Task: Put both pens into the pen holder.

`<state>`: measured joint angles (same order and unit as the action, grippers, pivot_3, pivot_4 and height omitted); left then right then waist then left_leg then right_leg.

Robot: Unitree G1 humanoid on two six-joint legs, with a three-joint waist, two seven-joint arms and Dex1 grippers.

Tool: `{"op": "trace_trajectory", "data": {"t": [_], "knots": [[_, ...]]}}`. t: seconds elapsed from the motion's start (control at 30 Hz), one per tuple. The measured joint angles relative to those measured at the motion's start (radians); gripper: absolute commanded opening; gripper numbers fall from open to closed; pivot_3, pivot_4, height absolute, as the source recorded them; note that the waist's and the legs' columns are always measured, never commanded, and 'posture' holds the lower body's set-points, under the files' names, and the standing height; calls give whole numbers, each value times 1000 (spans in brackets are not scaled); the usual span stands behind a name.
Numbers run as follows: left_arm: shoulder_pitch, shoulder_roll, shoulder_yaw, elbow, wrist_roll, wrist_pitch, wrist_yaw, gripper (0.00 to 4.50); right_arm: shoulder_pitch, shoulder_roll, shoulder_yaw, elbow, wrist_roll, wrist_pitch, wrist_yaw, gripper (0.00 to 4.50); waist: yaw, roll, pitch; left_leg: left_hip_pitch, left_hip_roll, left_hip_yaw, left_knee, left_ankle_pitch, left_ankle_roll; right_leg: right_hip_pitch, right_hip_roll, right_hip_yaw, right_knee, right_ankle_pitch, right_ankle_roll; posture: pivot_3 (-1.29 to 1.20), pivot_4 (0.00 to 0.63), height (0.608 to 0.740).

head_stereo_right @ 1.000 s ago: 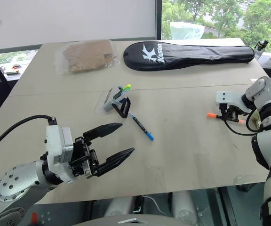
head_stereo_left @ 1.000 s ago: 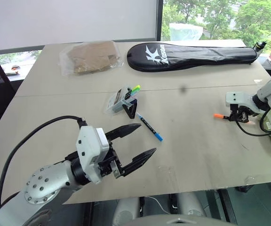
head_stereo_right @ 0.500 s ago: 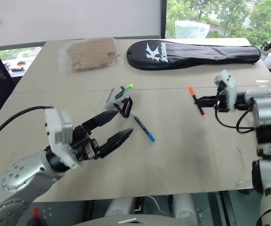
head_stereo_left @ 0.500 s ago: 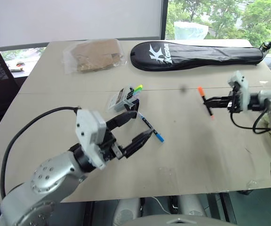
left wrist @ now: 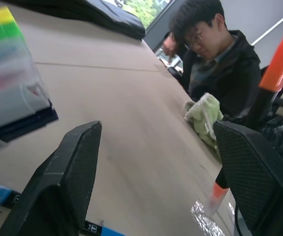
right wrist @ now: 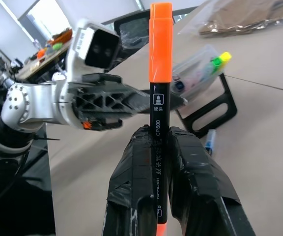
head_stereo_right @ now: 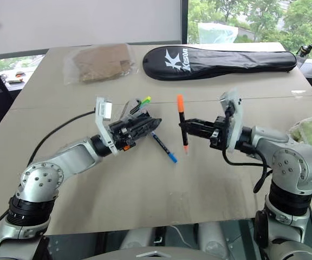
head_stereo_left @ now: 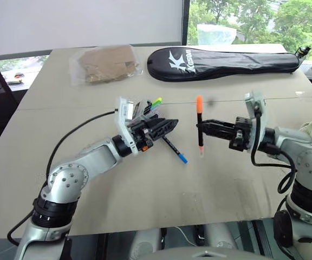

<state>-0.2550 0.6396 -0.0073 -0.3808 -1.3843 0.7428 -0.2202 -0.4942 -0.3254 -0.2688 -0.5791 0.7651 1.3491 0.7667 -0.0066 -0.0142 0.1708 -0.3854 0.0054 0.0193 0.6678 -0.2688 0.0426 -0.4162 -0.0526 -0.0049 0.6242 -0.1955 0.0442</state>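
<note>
I've got the orange marker (head_stereo_left: 200, 125) clenched upright in my right gripper (head_stereo_left: 202, 128) above the table (head_stereo_left: 242, 173), my left gripper (head_stereo_left: 167, 128) spread and empty by the pen holder (head_stereo_left: 141, 112) – the blue-capped pen (head_stereo_left: 173, 149) seemingly just beneath it – so next I'd carry the marker across to the holder's mouth.

The right claw (head_stereo_right: 187, 128) is gripping the marker (head_stereo_right: 182, 123) upright above the table (head_stereo_right: 161, 189). Opposite, the left claw (head_stereo_right: 151, 123) is hovering just beside the holder (head_stereo_right: 128, 111), over the blue-capped pen (head_stereo_right: 163, 147).
</note>
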Motion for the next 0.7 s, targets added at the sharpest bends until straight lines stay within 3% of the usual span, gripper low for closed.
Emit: {"op": "trace_trajectory", "data": {"t": [0.13, 0.37, 0.7], "knots": [[73, 3, 21, -8, 13, 18, -115, 3742, 1, -5, 55, -9, 30, -13, -38, 37, -5, 0, 0, 0, 1, 0, 0, -2, 3, 0, 0, 0, 0, -2, -3, 0, 150, 740], [222, 41, 146, -42, -6, 38, -337, 3742, 64, -113, 180, 10, 16, -109, -33, 37, -5, -1, 0, 0, 1, 1, 1, -2, 4, 0, -2, 1, -1, -3, -1, 0, 150, 740], [273, 35, 168, -23, 89, 36, -485, 3742, 46, -158, 317, 11, 21, -178, -31, 37, -6, -1, 1, -2, 2, 1, 0, -2, 4, -2, -2, 1, -1, -2, -3, 0, 150, 740]]}}
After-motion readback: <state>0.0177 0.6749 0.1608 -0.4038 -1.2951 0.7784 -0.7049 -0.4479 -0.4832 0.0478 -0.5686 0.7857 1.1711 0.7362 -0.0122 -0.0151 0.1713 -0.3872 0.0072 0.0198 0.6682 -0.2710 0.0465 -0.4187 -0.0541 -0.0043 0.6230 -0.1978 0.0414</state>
